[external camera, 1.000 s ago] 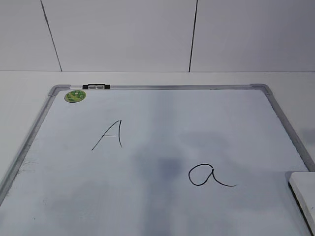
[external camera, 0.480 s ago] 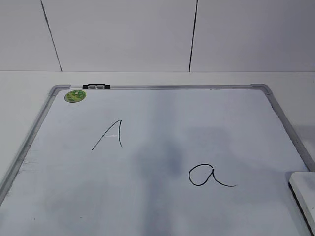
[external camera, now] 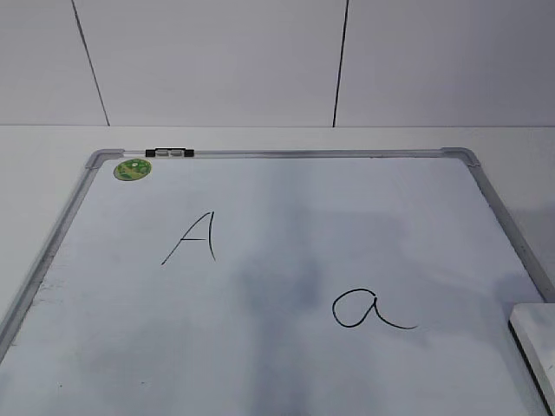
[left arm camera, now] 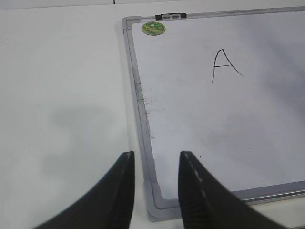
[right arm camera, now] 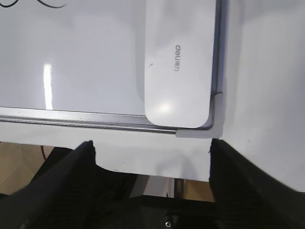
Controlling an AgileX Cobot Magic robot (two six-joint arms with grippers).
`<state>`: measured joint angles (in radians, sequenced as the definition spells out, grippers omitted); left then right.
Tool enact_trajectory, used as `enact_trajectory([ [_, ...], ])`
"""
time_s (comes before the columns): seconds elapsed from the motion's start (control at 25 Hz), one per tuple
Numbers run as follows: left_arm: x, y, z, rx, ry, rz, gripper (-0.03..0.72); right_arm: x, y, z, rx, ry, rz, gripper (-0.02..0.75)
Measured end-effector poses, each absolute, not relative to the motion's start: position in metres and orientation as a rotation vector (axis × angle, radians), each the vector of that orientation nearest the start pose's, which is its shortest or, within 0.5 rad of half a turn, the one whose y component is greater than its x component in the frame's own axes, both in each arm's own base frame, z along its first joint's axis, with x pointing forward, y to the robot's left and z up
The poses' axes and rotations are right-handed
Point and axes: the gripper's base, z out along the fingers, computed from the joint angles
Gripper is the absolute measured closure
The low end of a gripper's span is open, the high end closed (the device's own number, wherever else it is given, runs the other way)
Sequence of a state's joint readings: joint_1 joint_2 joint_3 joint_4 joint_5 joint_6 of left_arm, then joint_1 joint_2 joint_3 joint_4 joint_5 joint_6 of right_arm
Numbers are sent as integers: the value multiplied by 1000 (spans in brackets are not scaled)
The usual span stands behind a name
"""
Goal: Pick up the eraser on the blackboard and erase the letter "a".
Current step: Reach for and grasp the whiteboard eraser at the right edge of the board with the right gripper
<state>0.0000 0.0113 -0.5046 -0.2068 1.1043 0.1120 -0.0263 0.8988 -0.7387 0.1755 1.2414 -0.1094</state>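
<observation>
The blackboard [external camera: 286, 152] is a white board with a silver-grey frame lying flat on the table. The cursive letter "a" [external camera: 368, 310] is drawn at its right middle; only a stroke of it shows in the right wrist view [right arm camera: 45, 5]. The white eraser [right arm camera: 180, 59] lies in the board's near right corner, and its edge shows in the exterior view [external camera: 536, 342]. My right gripper [right arm camera: 150, 145] is open and empty, hovering just short of the eraser over the table edge. My left gripper [left arm camera: 155, 160] is open and empty above the board's near left corner [left arm camera: 155, 202].
A capital "A" [external camera: 192, 237] is drawn at the board's left middle, also in the left wrist view [left arm camera: 224, 64]. A round green sticker [external camera: 132, 169] and a small black clip [external camera: 170, 153] sit at the far left corner. The table's front edge [right arm camera: 152, 174] lies under my right gripper.
The faint shadows on the board shift slightly. The board, letters and eraser have not moved.
</observation>
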Motion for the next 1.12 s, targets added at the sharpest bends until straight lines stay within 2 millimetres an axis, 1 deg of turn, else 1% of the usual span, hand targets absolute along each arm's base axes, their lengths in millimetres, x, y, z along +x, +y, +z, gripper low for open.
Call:
enact_trajectory([
  [0.2, -7, -17, 277, 131, 2077, -181, 453, 142, 16, 279, -42, 2907, 305, 148],
  [0.4, -7, -17, 277, 131, 2077, -181, 453, 149, 17, 279, -27, 2856, 328, 149],
  [0.52, -7, -17, 277, 131, 2077, -181, 453, 150, 19, 279, -54, 2841, 349, 149],
  [0.72, -7, -17, 277, 131, 2077, -181, 453, 149, 17, 278, -48, 2872, 326, 149],
  [1.12, -7, -17, 277, 131, 2077, -181, 453, 158, 12, 266, 39, 2967, 262, 148],
])
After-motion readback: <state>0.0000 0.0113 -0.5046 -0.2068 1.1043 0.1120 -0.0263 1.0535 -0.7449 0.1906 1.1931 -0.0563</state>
